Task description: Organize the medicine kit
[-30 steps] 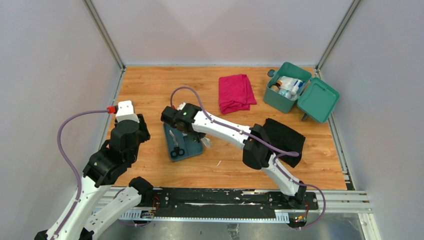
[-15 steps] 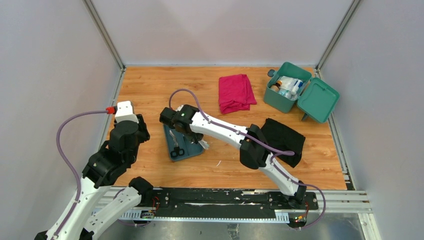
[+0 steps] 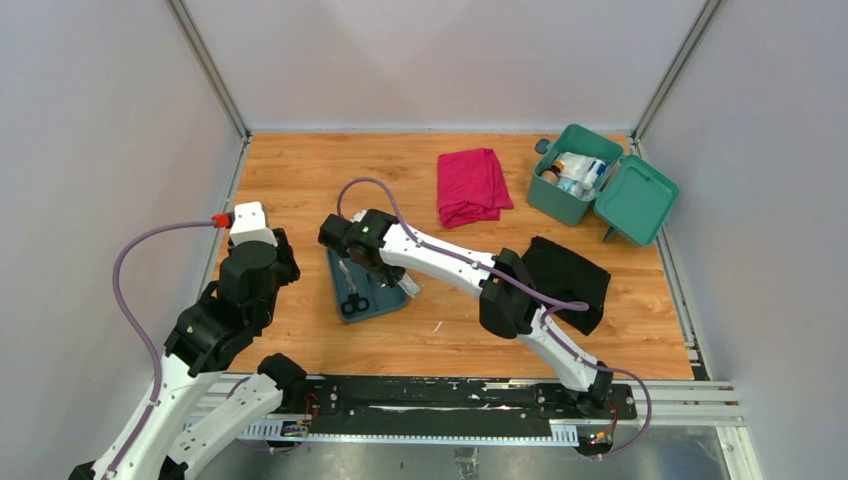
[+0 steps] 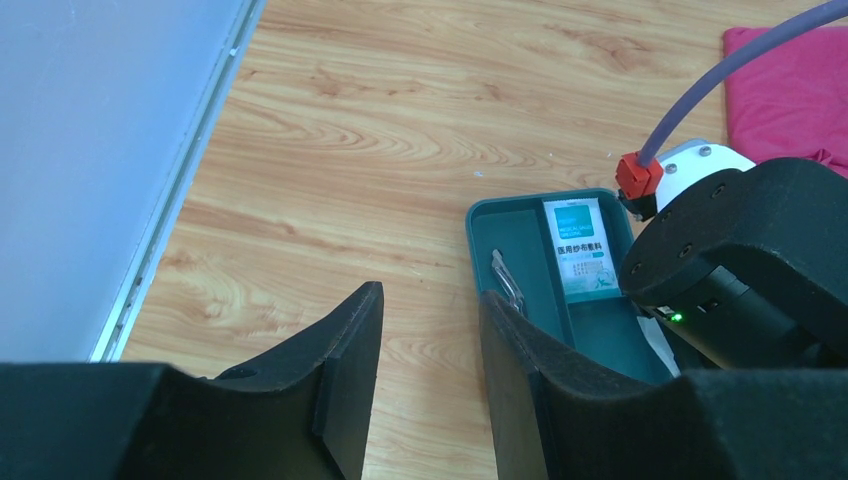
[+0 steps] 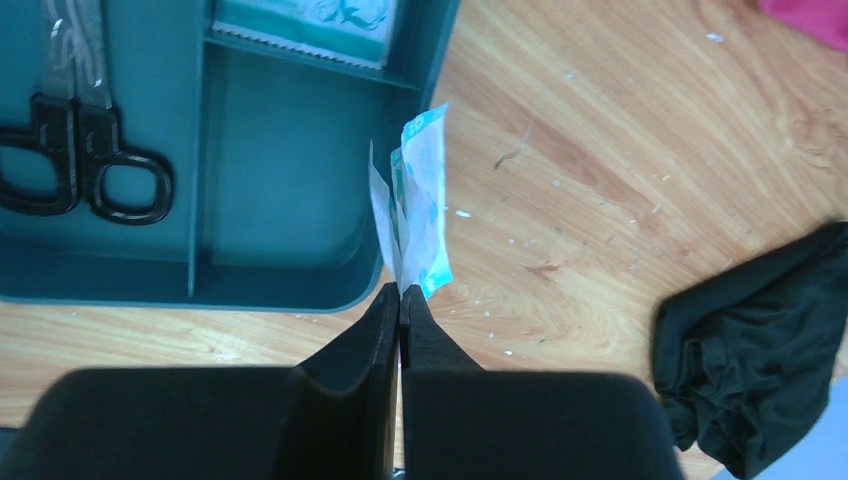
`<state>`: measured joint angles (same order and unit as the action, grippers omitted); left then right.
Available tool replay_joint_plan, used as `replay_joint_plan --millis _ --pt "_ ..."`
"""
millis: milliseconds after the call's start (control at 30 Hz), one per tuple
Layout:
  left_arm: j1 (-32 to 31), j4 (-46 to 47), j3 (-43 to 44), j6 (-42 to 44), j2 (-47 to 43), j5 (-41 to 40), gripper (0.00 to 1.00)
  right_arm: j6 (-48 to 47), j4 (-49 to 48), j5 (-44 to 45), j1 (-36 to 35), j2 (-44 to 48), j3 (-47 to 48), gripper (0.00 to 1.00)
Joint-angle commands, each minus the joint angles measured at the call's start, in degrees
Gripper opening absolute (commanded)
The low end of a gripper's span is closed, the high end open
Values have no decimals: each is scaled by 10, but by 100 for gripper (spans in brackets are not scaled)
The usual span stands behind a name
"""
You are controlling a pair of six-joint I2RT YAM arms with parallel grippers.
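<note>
- Since the earlier frame the right arm's elbow has been drawn a little to the left, so that more of the black cloth (image 3: pixel 572 272) is uncovered – the wrist has been shifted only slightly over the tray (image 5: pixel 270 160).
- The right gripper (image 5: pixel 400 292) is seen pressed closed on a thin white-and-teal packet (image 5: pixel 422 200); whether one sheet or two is pinched cannot be told.
- The packet is held out past the fingertips, across the tray's right rim near its near corner, partly over the bare wood.
- In the tray, black-handled scissors (image 5: pixel 90 165) are laid in the left compartment and a printed sachet (image 5: pixel 310 20) in the far part of the right one.
- The left gripper (image 4: pixel 428 335) is held over the table (image 3: pixel 300 170) to the left of the tray, its fingers (image 4: pixel 350 330) parted with nothing between them.
- The medicine kit (image 3: pixel 560 205) is found at the far right corner of the table, well apart from both grippers – its lid (image 3: pixel 636 200) is swung open to the right and white and blue items are seen inside.
- A folded pink cloth (image 3: pixel 472 185) is laid just left of the kit.
</note>
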<state>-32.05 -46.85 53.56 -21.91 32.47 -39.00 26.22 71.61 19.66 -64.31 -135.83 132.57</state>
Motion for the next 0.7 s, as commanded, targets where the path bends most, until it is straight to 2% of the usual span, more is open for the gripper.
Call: replay_joint_plan --millis 0,200,667 --pt "1 -2 -6 -9 0 -7 46 5 25 58 12 24 -5 0" --pt "1 -1 -6 -10 0 -8 46 7 34 89 24 36 -19 0" --pt "1 0 -7 -10 2 -7 46 13 33 46 24 1 10 0"
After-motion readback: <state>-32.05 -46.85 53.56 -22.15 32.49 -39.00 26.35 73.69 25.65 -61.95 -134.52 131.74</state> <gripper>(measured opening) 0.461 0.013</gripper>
